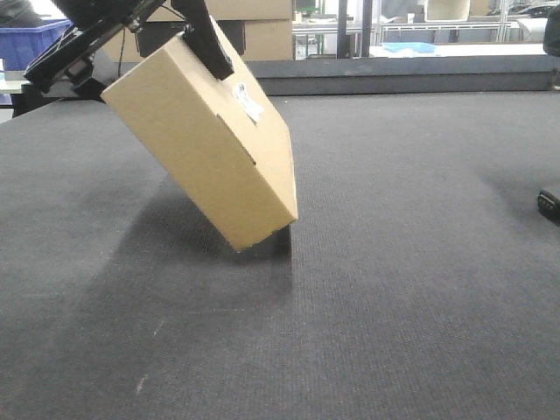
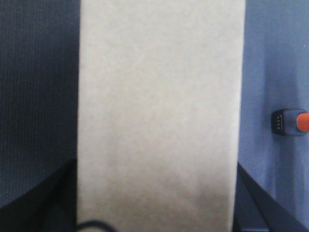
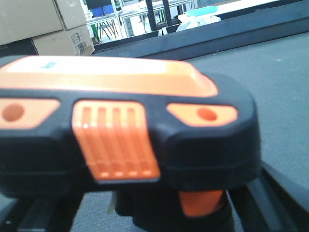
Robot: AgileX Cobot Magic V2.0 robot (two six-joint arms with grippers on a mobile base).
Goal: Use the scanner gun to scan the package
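Tan cardboard package is tilted, with its lowest corner on or just above the grey mat. The left gripper clamps its upper end across the width. The scanner gun lies well apart from the package, between the fingers of the right gripper; whether they clamp it cannot be determined.

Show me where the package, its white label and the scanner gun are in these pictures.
package (image 1: 197,149), exterior front view, middle of its broad tan face.
white label (image 1: 248,103), exterior front view, middle of the label.
scanner gun (image 3: 116,140), right wrist view, its orange ribbed panel.
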